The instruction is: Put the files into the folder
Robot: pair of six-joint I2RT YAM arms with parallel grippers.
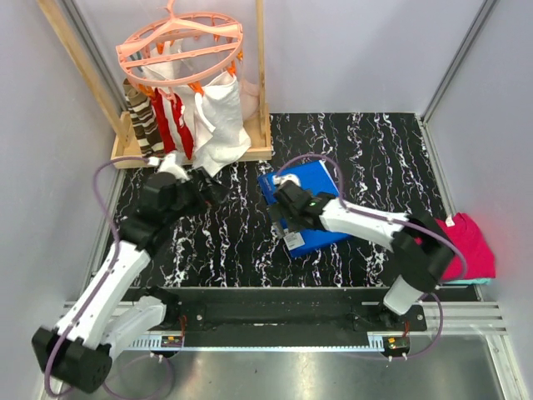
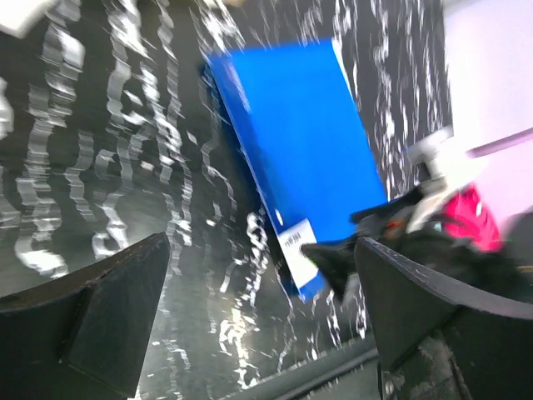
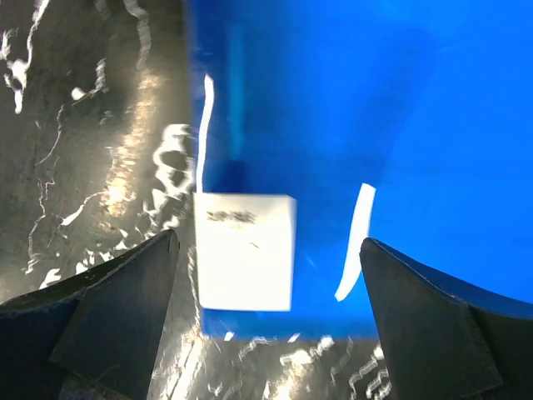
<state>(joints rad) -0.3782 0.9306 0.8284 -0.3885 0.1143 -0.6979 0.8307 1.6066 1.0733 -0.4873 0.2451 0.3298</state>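
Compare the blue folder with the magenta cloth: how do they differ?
The blue folder is smooth and flat, with a white label; the magenta cloth is soft and folded. The folder lies skewed on the black marbled tabletop; the cloth sits past its right edge. Both lie flat, and neither is held.

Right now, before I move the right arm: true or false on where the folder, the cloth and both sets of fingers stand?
The blue folder lies flat on the table. True.
The right fingers are shut on the folder. False: they stand open over its label end.
The magenta cloth lies on the folder. False: it lies apart, at the far right.
The left fingers are open, holding nothing. True.
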